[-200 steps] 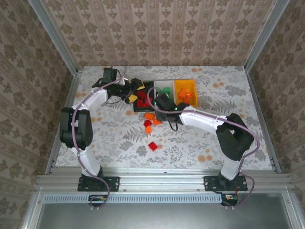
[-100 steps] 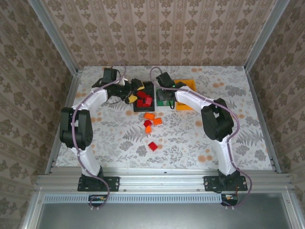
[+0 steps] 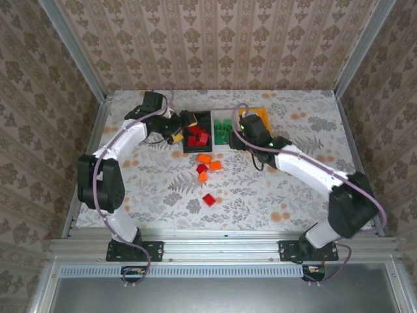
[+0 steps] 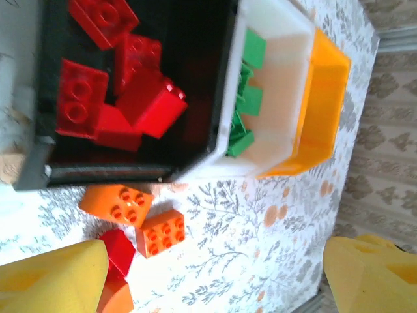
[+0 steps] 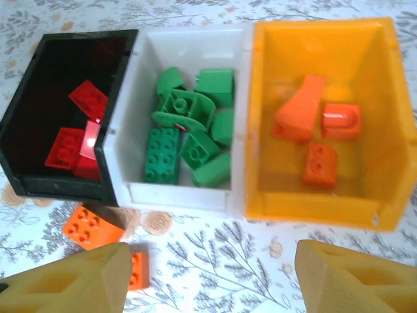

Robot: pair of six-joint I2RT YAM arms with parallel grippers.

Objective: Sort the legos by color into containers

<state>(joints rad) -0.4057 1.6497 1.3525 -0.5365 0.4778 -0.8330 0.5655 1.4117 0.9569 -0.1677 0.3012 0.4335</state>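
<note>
**Right arm rises from the white bin with empty jaws; five bricks left to sort**

The right gripper [image 5: 208,277] hung over the white bin [image 5: 182,195] half a second ago, and a second ago it was down by the loose bricks. It has now risen and hangs about where the white and orange bins meet. Its jaws are spread wide with nothing between them, which reads as a finished trip that leaves the arm free for the next pick. The left gripper [image 4: 212,280] has barely shifted. It hovers by the left end of the black bin [image 5: 58,186], its jaws also spread and empty.

The three bins stand side by side at the far middle of the worktop [image 3: 163,189].
- **Black bin:** about five red bricks.
- **White bin:** about seven green ones, piled up, so that count is loose.
- **Orange bin** [image 5: 313,205]: three orange bricks.

Just in front of the black bin lies a cluster [image 3: 205,166] of four bricks, three orange and one red. A lone red brick [image 3: 208,199] sits apart, nearer the arms.

That leaves five bricks to sort, none of them green: three for the orange bin and two for the black.
</note>
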